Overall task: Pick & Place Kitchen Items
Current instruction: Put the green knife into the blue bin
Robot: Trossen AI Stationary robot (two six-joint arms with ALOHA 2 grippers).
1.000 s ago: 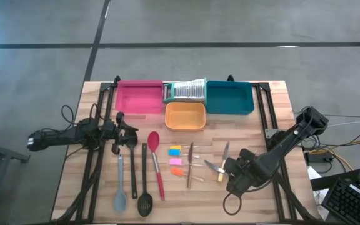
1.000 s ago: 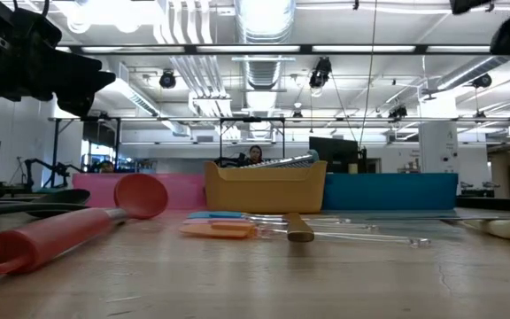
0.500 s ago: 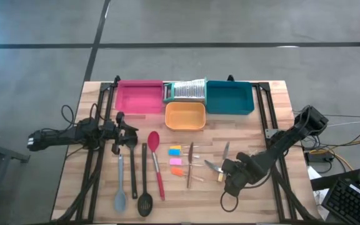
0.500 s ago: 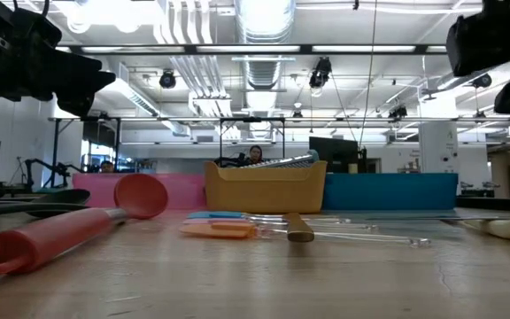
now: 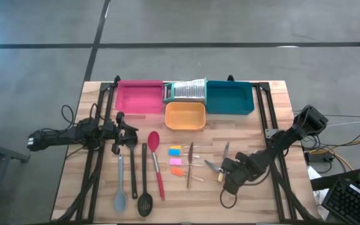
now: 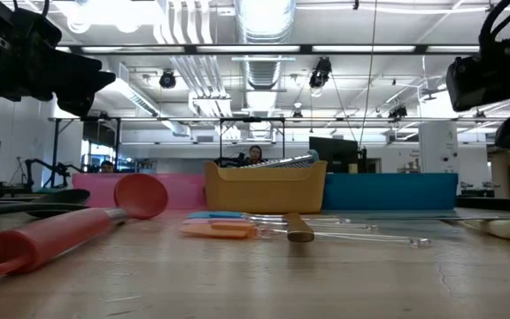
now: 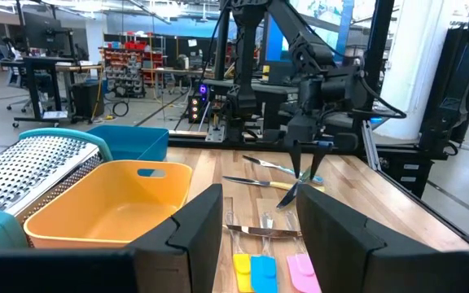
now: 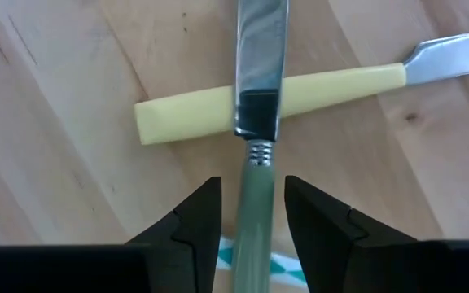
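Low over the table [image 5: 255, 122], the right pincer [image 8: 247, 213] has narrowed, straddling the green-handled knife [image 8: 252, 213], not yet clenched.

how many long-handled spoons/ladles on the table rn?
4, side by side left of the table's middle: grey-blue spoon leftmost, short black ladle, black slotted spoon, red ladle rightmost. None in the trays that I can see.

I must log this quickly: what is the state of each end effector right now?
Left end effector: open, holding nothing.
Right end effector: open astride the pale-green knife handle, not yet gripping.
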